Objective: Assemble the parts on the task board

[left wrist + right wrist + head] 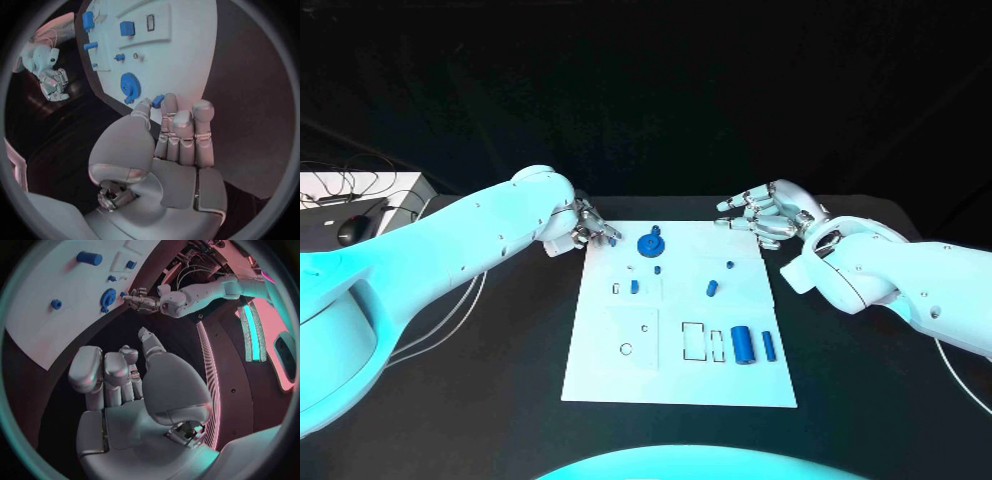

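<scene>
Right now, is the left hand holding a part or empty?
Empty: the left hand is still open around a small blue part at its fingertips, beside the gear.

No legible text, labels, brands, numbers or signs appear on the task board (678, 380), its parts or the surrounding equipment.

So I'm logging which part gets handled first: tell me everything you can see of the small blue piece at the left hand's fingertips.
The small blue piece is a short, blocky, plastic-looking part in solid blue. The left hand has it between thumb and fingertips, not yet closed on it, at the task board's far left corner, close beside the blue gear without touching it. Whether it rests on the board cannot be told.
</scene>
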`<action>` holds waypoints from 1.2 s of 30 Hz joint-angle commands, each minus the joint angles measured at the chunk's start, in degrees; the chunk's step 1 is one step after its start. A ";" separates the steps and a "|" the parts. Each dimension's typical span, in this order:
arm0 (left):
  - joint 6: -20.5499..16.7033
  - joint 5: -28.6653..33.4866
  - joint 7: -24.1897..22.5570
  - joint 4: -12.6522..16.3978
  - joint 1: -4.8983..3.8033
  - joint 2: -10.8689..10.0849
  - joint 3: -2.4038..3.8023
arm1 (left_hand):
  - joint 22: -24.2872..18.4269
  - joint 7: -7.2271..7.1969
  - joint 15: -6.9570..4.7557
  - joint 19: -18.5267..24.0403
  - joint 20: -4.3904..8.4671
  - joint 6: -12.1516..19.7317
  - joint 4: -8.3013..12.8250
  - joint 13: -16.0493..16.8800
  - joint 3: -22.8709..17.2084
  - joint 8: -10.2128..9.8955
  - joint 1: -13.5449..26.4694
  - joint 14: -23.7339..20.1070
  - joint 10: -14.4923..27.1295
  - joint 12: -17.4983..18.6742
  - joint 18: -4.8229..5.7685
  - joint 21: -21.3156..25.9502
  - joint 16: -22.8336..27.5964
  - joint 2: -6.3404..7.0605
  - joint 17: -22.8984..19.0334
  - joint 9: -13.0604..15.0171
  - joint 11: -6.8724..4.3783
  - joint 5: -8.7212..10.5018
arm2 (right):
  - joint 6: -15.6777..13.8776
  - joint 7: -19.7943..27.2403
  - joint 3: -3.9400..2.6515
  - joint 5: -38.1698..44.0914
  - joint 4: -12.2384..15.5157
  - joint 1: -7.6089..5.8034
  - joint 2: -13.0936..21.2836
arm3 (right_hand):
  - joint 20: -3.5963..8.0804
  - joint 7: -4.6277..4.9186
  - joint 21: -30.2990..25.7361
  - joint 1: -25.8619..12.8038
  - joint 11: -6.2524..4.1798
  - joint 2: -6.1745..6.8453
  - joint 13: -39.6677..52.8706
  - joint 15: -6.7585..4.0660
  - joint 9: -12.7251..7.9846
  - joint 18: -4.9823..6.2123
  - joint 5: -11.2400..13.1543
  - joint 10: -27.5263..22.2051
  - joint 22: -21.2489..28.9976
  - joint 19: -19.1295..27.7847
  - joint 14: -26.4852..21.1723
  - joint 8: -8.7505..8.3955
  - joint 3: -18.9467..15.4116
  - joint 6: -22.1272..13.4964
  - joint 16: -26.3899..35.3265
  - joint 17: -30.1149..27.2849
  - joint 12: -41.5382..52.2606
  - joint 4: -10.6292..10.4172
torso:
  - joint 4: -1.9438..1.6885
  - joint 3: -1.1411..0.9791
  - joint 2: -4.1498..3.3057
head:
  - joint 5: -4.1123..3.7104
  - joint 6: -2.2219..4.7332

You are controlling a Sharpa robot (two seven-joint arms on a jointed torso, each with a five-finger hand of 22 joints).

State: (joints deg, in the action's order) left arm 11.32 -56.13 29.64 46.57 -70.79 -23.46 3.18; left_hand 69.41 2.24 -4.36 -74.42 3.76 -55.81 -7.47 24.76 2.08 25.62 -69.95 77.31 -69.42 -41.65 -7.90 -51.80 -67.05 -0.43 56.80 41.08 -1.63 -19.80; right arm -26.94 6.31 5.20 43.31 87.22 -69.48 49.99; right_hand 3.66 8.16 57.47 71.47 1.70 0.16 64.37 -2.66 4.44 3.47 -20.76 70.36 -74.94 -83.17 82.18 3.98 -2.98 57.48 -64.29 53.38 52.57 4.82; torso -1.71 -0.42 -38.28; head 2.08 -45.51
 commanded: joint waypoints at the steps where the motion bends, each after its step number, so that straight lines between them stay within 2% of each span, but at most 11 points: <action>1: 0.80 1.38 -0.98 0.02 -0.02 0.01 0.00 | 0.18 -0.12 -0.03 -0.03 0.03 -0.18 0.70 -0.12 -2.08 -0.45 -1.23 -0.25 0.44 -0.04 0.44 0.15 -0.33 -0.50 0.07 -0.27 -0.02 -0.15 | 0.00 0.35 -0.05 0.21 -0.04 -0.03 -0.07 | -0.08 0.30 -0.21 -0.41 -0.23 -0.05 0.00 -0.23 0.06 1.05 -0.16 -0.33 -7.45 0.19 0.12 0.11 0.00 0.08 0.14 0.08 0.03 0.33 | 0.00 -0.01 -0.02 | 0.03 -0.06; 2: 0.84 1.58 -1.02 0.00 -0.02 0.02 0.00 | 0.19 -0.15 -0.08 0.01 0.03 -0.09 1.05 -0.14 -2.98 -0.63 -1.74 -0.29 0.49 0.01 0.44 0.18 -0.31 -0.84 0.05 -0.38 -0.09 -0.13 | 0.02 0.34 -0.05 0.22 -0.05 -0.03 -0.07 | -0.08 0.30 -0.21 -0.41 -0.23 -0.05 0.00 -0.23 0.06 1.05 -0.16 -0.33 -7.45 0.19 0.12 0.11 0.00 0.08 0.14 0.08 0.03 0.33 | -0.02 -0.01 0.00 | 0.00 -0.09; 9: 1.28 2.56 -1.51 -0.16 -0.02 0.00 0.00 | 0.36 -0.09 0.00 0.39 -0.04 0.12 3.29 -0.24 -10.24 -1.51 -2.07 -0.67 0.81 0.31 0.48 0.47 -0.29 -0.37 0.00 -0.93 0.01 0.00 | 0.14 0.27 -0.05 0.26 -0.10 -0.03 -0.13 | -0.08 0.30 -0.21 -0.41 -0.23 -0.05 0.00 -0.23 0.06 1.05 -0.16 -0.33 -7.45 0.19 0.12 0.11 0.00 0.08 0.14 0.08 0.03 0.33 | 0.02 -0.03 -0.01 | -0.03 -0.13; 12: 1.49 2.82 -1.68 -0.21 -0.02 -0.01 0.00 | 0.57 -0.19 0.00 0.47 -0.11 0.21 4.35 -0.24 -14.12 -1.44 -0.55 -0.74 0.83 0.30 0.44 0.49 -0.40 0.79 0.04 -0.76 0.10 0.05 | 0.18 0.24 -0.05 0.27 -0.13 -0.03 -0.16 | -0.08 0.30 -0.21 -0.41 -0.23 -0.05 0.00 -0.23 0.06 1.05 -0.16 -0.33 -7.45 0.19 0.12 0.11 0.00 0.08 0.14 0.08 0.03 0.33 | 0.02 -0.04 -0.01 | -0.01 -0.13; 16: 1.61 3.12 -1.80 -0.24 -0.02 -0.04 0.00 | 0.71 -0.12 0.05 0.53 -0.13 0.38 5.32 -0.28 -16.82 -1.47 -0.28 -0.83 0.86 0.36 0.45 0.52 -0.48 1.03 0.09 -0.67 -0.01 0.04 | 0.22 0.22 -0.05 0.28 -0.18 -0.03 -0.21 | -0.08 0.30 -0.21 -0.41 -0.23 -0.05 0.00 -0.23 0.06 1.05 -0.16 -0.33 -7.45 0.19 0.12 0.11 0.00 0.08 0.14 0.08 0.03 0.33 | -0.01 -0.02 0.00 | 0.01 -0.17; 22: 1.37 3.81 -1.90 -0.17 -0.02 -0.20 0.00 | 1.28 -0.04 -0.03 0.37 -0.04 0.82 8.35 -0.59 -26.04 -1.07 1.52 -0.69 0.48 0.74 0.53 0.11 -0.85 2.81 0.53 0.09 -0.08 0.04 | 0.29 0.20 -0.05 0.30 -0.29 -0.02 -0.28 | -0.08 0.30 -0.21 -0.41 -0.23 -0.05 0.00 -0.23 0.06 1.05 -0.16 -0.33 -7.45 0.19 0.12 0.11 0.00 0.08 0.14 0.08 0.03 0.33 | 0.01 -0.02 0.00 | 0.01 -0.20; 26: -0.09 4.46 -2.07 0.34 -0.03 -0.62 0.00 | 1.86 -0.02 -0.17 -0.13 0.32 0.47 10.81 -0.92 -31.86 -0.43 3.72 0.04 -0.58 1.16 0.80 -0.72 -1.62 4.16 1.75 1.01 -0.28 0.05 | 0.36 0.20 -0.05 0.30 -0.44 -0.02 -0.37 | -0.08 0.30 -0.21 -0.41 -0.23 -0.05 0.00 -0.23 0.06 1.05 -0.16 -0.33 -7.45 0.19 0.12 0.11 0.00 0.08 0.14 0.08 0.03 0.33 | -0.06 -0.04 0.05 | 0.10 -0.23; 31: -2.63 6.37 -2.17 1.81 -0.03 -1.69 0.01 | 2.72 -0.19 -0.58 -1.26 1.14 -0.97 13.77 -1.22 -37.20 -0.47 6.41 1.57 -2.46 1.94 1.40 -2.34 -2.65 5.38 4.09 1.65 -0.77 -0.13 | 0.39 0.22 -0.05 0.30 -0.60 -0.01 -0.44 | -0.08 0.30 -0.21 -0.41 -0.23 -0.05 0.00 -0.23 0.06 1.05 -0.16 -0.33 -7.45 0.19 0.12 0.11 0.00 0.08 0.14 0.08 0.03 0.33 | -0.04 -0.04 0.07 | 0.22 -0.19; 34: -4.77 8.49 -1.98 3.70 -0.04 -2.97 0.02 | 2.91 -0.35 -0.86 -1.70 1.68 -2.07 15.63 -1.39 -39.91 -0.86 8.16 2.40 -3.62 2.81 1.78 -2.76 -2.76 6.12 5.60 2.04 -1.04 -0.86 | 0.37 0.24 -0.05 0.30 -0.71 -0.01 -0.42 | -0.08 0.30 -0.21 -0.41 -0.23 -0.05 0.00 -0.23 0.06 1.05 -0.16 -0.33 -7.45 0.19 0.12 0.11 0.00 0.08 0.14 0.08 0.03 0.33 | -0.06 -0.03 0.11 | 0.27 -0.20; 36: -5.88 9.47 -1.82 5.12 -0.04 -3.88 0.03 | 2.72 -0.54 -1.04 -1.68 2.02 -2.99 16.52 -1.69 -41.17 -0.98 9.07 3.01 -4.57 3.48 2.01 -2.44 -2.99 6.71 6.97 2.25 -1.28 -2.54 | 0.38 0.25 -0.05 0.30 -0.77 -0.01 -0.41 | -0.08 0.30 -0.21 -0.41 -0.23 -0.05 0.00 -0.23 0.06 1.05 -0.16 -0.33 -7.45 0.19 0.12 0.11 0.00 0.08 0.14 0.08 0.03 0.33 | -0.09 -0.04 0.15 | 0.28 -0.12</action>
State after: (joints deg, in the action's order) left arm 8.83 -50.07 28.41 50.88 -70.79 -27.04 3.18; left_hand 72.24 1.91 -5.39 -76.18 5.51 -58.44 0.48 23.12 -30.16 24.93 -61.40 80.09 -73.77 -38.32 -6.97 -54.31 -69.85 6.46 63.58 43.24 -2.86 -22.14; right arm -26.85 6.25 5.20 43.35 86.53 -69.48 49.58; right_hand 3.66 8.03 57.47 71.47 1.57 0.15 64.38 -2.66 4.43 3.48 -20.76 70.23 -74.91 -83.18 82.18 3.98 -2.98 57.41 -64.29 53.38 52.57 4.82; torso -1.76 -0.44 -38.19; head 2.32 -45.68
